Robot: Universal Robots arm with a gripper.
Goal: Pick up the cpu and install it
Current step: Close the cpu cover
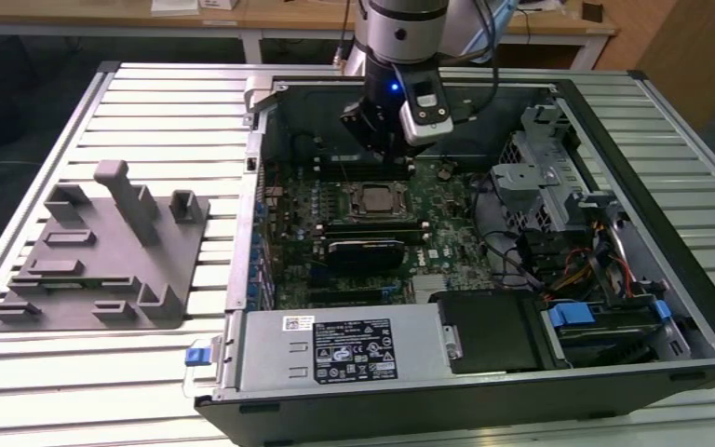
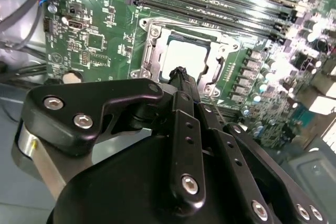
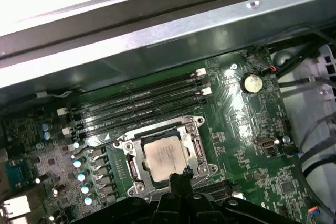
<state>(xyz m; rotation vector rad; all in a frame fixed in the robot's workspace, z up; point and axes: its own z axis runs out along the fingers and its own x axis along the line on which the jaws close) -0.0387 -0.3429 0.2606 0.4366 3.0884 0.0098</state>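
The cpu (image 3: 167, 154) lies flat inside the socket frame (image 3: 197, 148) on the green board, near the middle of the open computer case (image 1: 457, 396). In the exterior view the pincer (image 1: 393, 158) hangs just at twelve o'clock from the cpu. In both wrist views its two fingers are pressed together at the tips with nothing between them, so it holds nothing. The main risk, as I judge it, is a closed tip coming down on the chip's metal top. That could tilt the chip in its seat and bend the fine contacts under it, or scratch the lid. A sideways drift towards twelve o'clock could knock the memory slots (image 3: 136, 103). By count there are one cpu, one socket frame, one pincer, more than four long memory slots, one round coin battery (image 3: 253, 83), and one grey fixture (image 1: 97, 251) on the table at nine o'clock from the case.
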